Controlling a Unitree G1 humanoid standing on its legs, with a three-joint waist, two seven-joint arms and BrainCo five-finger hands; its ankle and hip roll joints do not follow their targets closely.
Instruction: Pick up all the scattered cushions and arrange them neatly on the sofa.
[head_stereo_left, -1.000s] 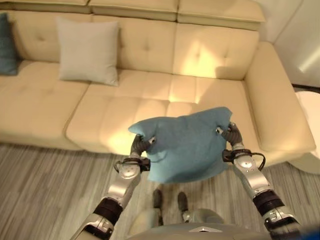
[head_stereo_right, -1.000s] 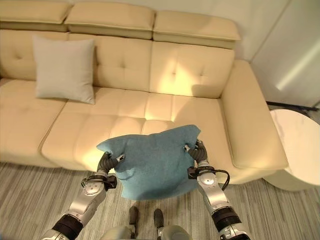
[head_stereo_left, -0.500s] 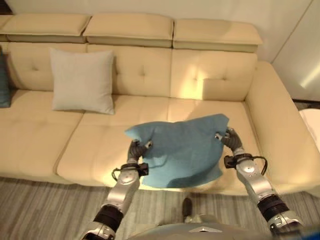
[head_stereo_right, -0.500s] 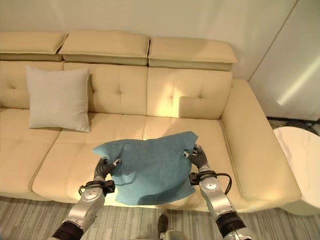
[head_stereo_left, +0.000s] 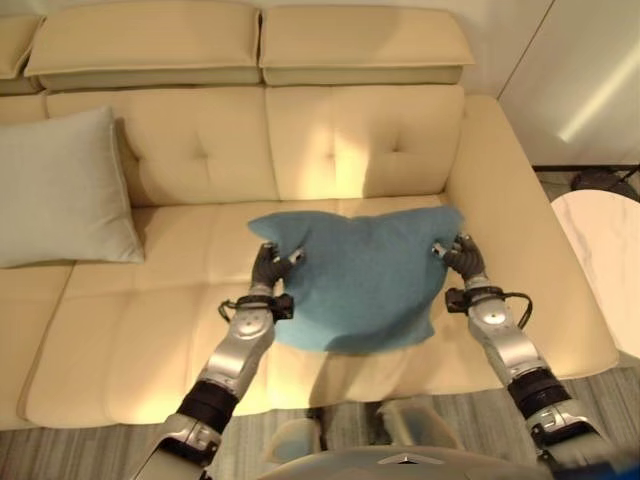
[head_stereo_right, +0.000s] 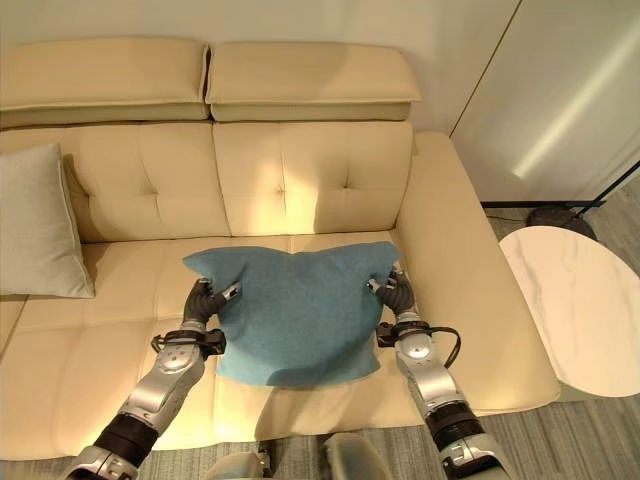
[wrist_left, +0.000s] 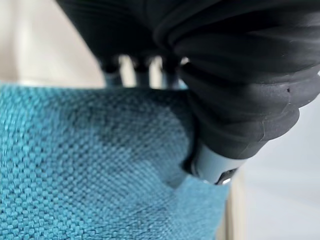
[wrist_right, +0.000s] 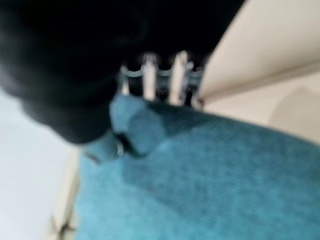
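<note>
A cream tufted sofa (head_stereo_left: 330, 140) runs across the room against a pale wall, with flat headrest pads along its back and a broad armrest at its right end. Grey striped floor (head_stereo_right: 590, 430) shows in front of it, and a white oval table (head_stereo_right: 575, 305) stands just past the right armrest.

A pale grey cushion (head_stereo_left: 60, 190) leans upright against the backrest toward the sofa's left end.

The teal cushion (head_stereo_left: 360, 275) — coarse woven cloth, roughly square with pointed upper corners — is over the right part of the seat, near the front edge and well apart from the grey one. The left hand (head_stereo_left: 268, 268) has its fingers and thumb pinched on the cushion's left upper corner, and the right hand (head_stereo_left: 462, 258) is clamped the same way on its right upper corner — the cloth puckers at both grips.
</note>
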